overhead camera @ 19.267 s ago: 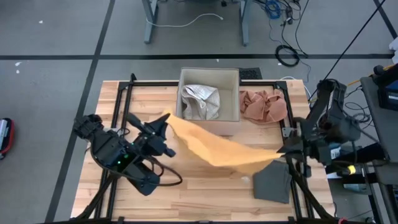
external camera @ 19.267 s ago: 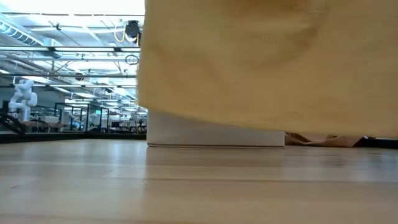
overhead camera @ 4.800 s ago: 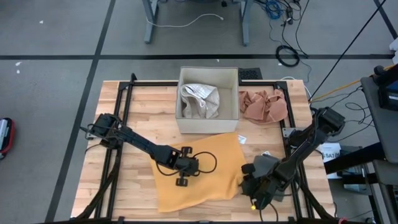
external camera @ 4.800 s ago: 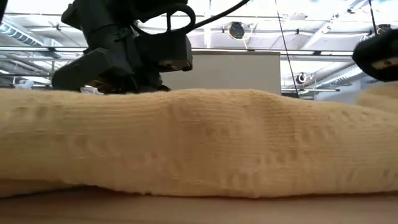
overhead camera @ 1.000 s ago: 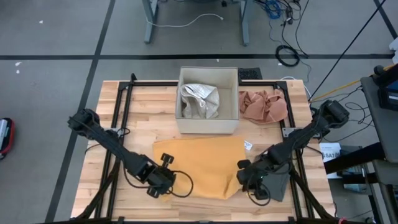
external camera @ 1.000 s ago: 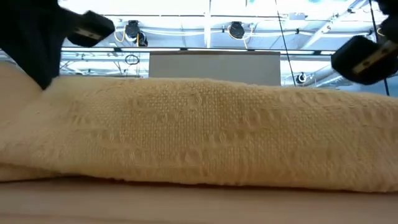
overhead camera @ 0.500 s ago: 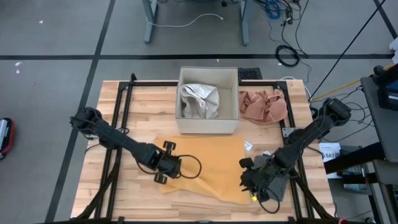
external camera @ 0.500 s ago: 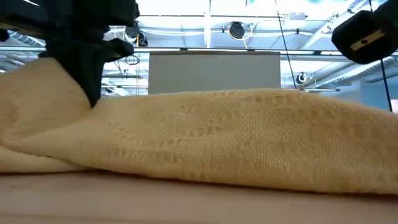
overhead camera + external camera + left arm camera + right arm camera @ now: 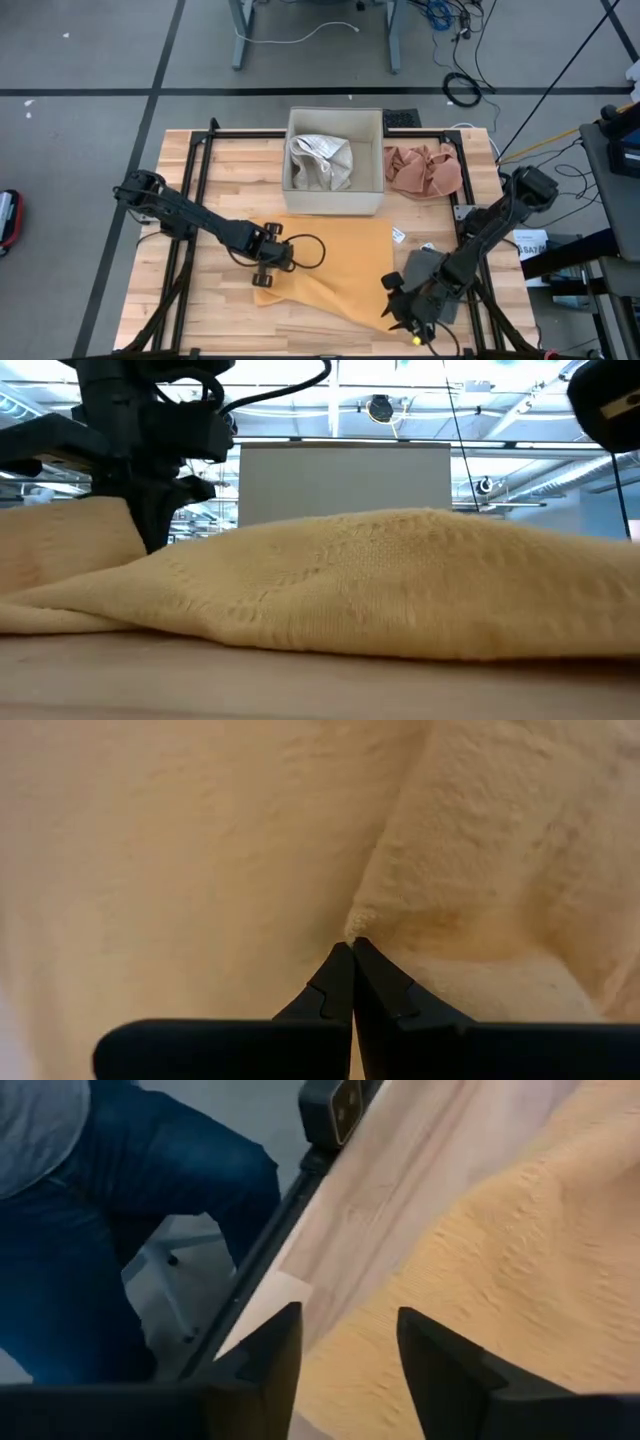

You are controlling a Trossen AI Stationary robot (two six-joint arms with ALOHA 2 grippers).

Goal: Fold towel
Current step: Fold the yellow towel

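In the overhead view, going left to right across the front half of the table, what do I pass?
Left hand → yellow towel → right hand → dark gray cloth.

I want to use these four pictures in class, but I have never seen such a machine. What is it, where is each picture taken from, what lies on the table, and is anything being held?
It is a robot with two dark arms, each ending in a two-finger gripper. One camera looks straight down, one sits at table-top height, and one rides on each wrist.

On the wooden table lies a yellow towel, partly folded. Behind it stands a box holding a pale cloth, with a pink cloth beside it and a grey cloth near the right arm.

The left gripper is shut, pinching a fold of the towel. The right gripper is open at the towel's near right corner, holding nothing.
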